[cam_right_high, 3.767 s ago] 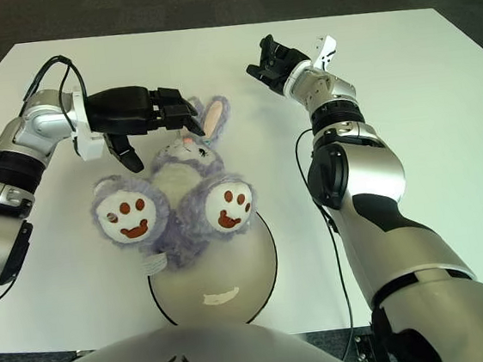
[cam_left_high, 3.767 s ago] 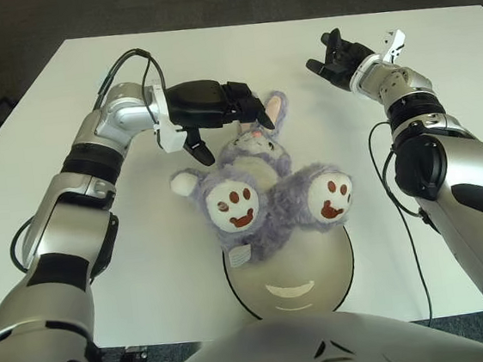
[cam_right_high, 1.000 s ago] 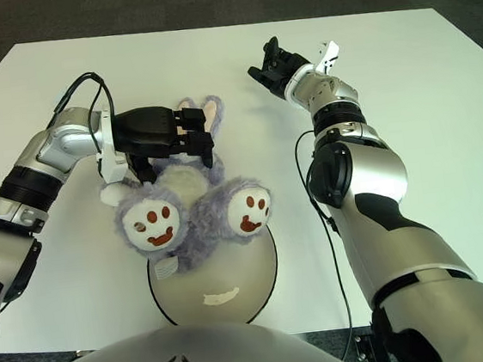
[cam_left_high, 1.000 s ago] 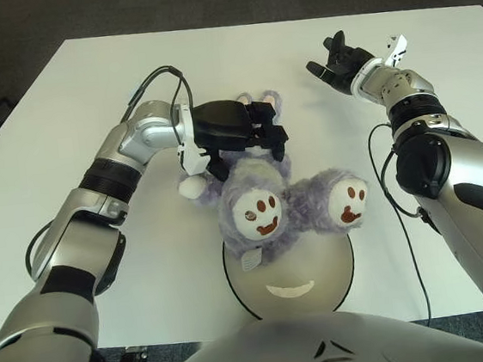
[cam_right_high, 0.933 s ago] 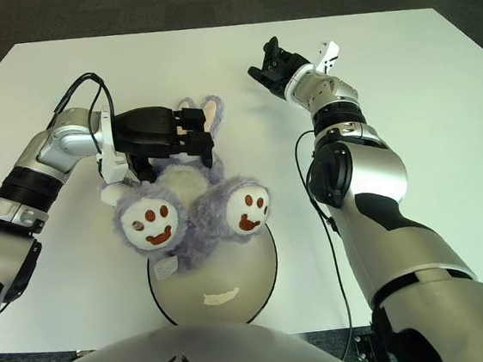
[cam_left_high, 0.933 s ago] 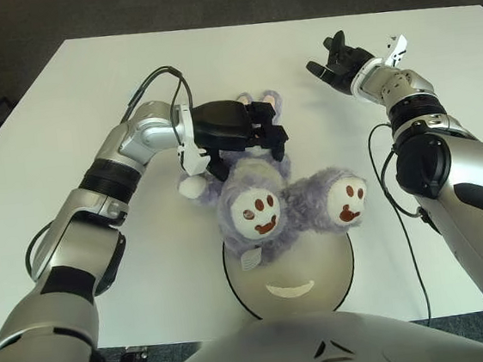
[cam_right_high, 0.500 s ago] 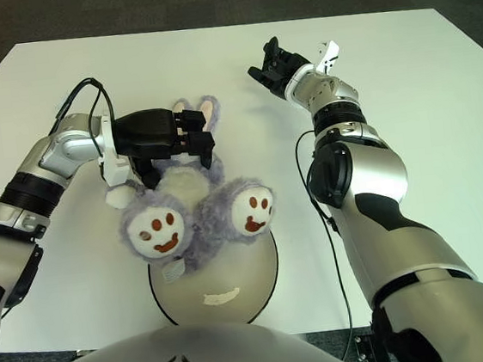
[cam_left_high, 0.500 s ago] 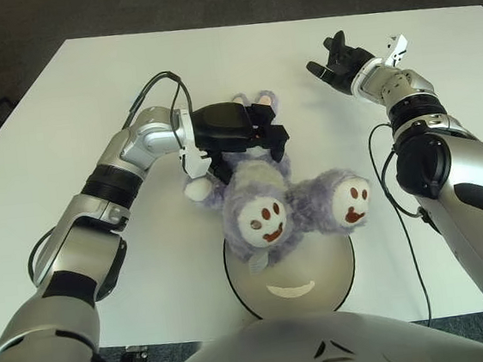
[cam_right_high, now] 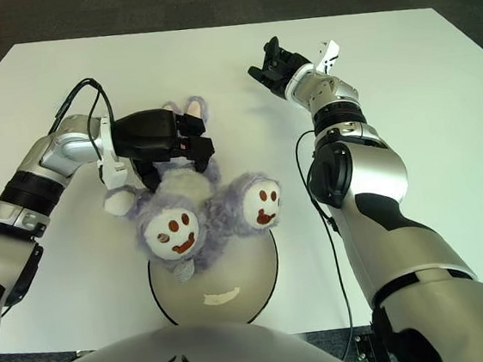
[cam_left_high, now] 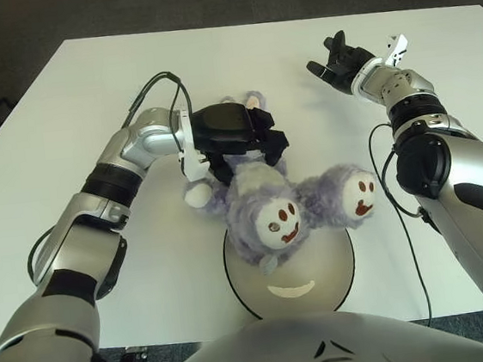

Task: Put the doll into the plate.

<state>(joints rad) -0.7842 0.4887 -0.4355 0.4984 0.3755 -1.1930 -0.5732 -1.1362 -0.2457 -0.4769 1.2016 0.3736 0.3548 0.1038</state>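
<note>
While left hand point(cam_left_high: 235, 134) grips, doll point(cam_left_high: 270, 206) lies below.

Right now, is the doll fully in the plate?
No, partly: the doll's feet overlap the plate, its head lies beyond the rim under the left hand.

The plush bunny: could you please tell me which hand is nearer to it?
Left. The left hand grips the plush bunny at its head; the right hand hovers apart, farther back on the right.
</note>
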